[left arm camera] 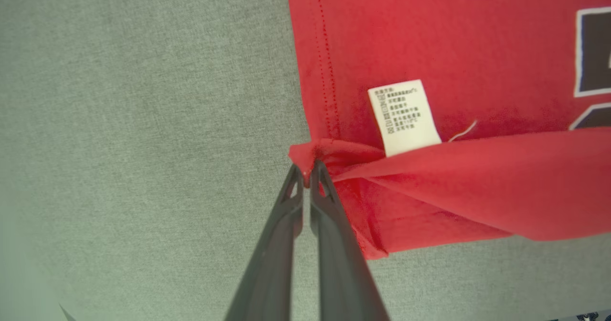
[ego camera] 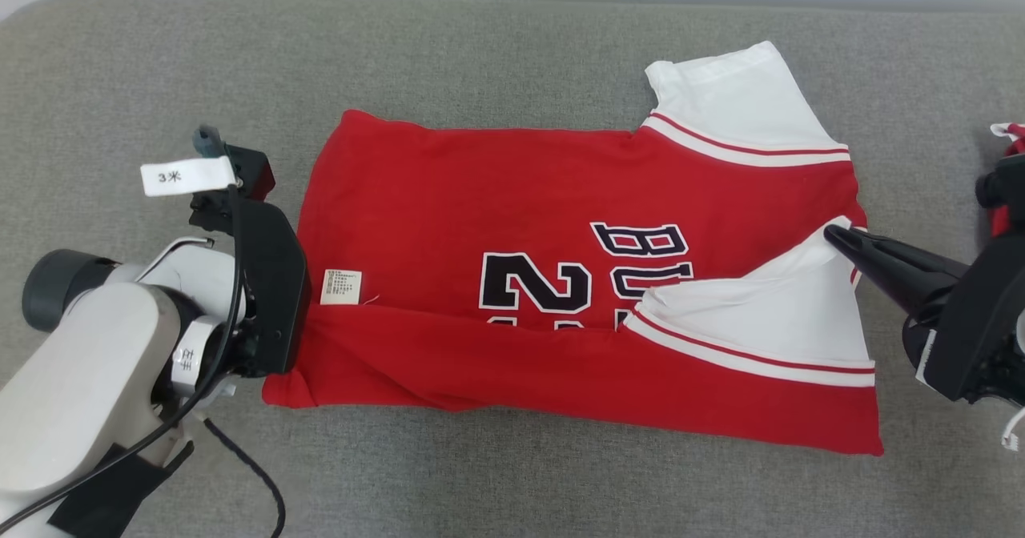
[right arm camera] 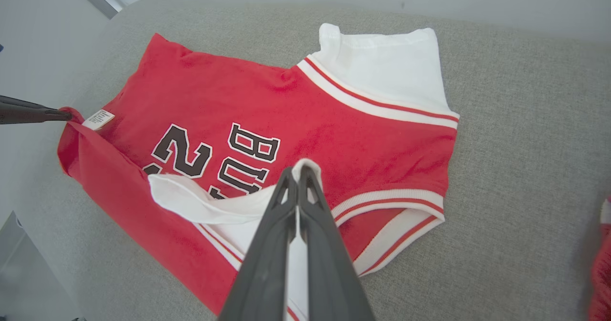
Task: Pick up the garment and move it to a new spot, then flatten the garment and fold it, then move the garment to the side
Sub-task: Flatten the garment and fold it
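I see the red shirt (ego camera: 496, 202) lying mid-way across the grey cushion (ego camera: 512, 50), its near long edge folded over toward the middle. My left gripper (left arm camera: 307, 170) is pinched tight on the hem corner of that fold, just beside the white label (left arm camera: 403, 118). My right gripper (right arm camera: 300, 172) is clamped on the edge of the near white sleeve (ego camera: 769, 314), held to the right of the lettering. The far sleeve (ego camera: 737, 98) lies flat. Bare cushion runs all round the shirt, widest beyond its left end. A second red cloth (ego camera: 1010, 134) sits at the cushion's right edge, near my right wrist.
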Controlling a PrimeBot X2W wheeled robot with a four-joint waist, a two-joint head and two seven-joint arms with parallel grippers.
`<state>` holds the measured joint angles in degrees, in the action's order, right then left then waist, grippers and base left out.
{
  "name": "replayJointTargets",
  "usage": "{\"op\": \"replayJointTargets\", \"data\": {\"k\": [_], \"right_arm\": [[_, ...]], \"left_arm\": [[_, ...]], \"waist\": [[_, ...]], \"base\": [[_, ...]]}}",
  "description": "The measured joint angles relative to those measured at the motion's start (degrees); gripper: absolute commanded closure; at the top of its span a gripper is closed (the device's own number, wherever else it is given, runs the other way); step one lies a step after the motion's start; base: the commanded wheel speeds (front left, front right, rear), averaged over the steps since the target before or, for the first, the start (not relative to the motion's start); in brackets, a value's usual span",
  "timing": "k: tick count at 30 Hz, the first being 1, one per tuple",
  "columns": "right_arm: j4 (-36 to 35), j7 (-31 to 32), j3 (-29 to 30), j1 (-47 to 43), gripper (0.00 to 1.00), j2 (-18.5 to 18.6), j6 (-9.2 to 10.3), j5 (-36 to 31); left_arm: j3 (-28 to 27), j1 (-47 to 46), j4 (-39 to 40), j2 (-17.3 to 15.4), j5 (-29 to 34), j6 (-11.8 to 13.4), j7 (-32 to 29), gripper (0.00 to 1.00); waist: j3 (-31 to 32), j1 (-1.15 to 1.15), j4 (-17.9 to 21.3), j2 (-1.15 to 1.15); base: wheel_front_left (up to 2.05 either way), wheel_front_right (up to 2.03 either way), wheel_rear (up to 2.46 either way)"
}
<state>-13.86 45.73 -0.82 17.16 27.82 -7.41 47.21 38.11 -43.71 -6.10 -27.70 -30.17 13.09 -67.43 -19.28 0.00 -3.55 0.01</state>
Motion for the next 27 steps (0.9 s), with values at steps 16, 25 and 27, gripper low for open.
{"op": "replayJointTargets", "data": {"k": [16, 25, 27], "right_arm": [[4.4, -6.7, -1.6, 2.6, 0.00, -1.0, 0.00, -2.2], [1.6, -7.9, 3.0, -3.0, 0.00, -2.9, 0.00, -5.5], [0.0, -9.0, 5.1, -4.9, 0.00, -4.3, 0.00, -7.6]], "left_arm": [[-0.4, -0.8, -3.6, 2.1, 0.9, -0.2, 8.7, 0.00], [-1.7, 7.7, 4.3, 0.3, 0.1, 2.4, 14.8, 0.00], [-2.2, 10.1, 7.4, -0.3, 0.5, 3.6, 17.5, 0.00]], "waist": [[-0.1, -0.01, -0.3, 0.00], [3.3, -0.01, -1.2, -0.01], [4.2, -0.01, -1.3, -0.01]], "base": [[0.00, 0.00, 0.00], [0.00, 0.00, 0.00], [0.00, 0.00, 0.00]]}}
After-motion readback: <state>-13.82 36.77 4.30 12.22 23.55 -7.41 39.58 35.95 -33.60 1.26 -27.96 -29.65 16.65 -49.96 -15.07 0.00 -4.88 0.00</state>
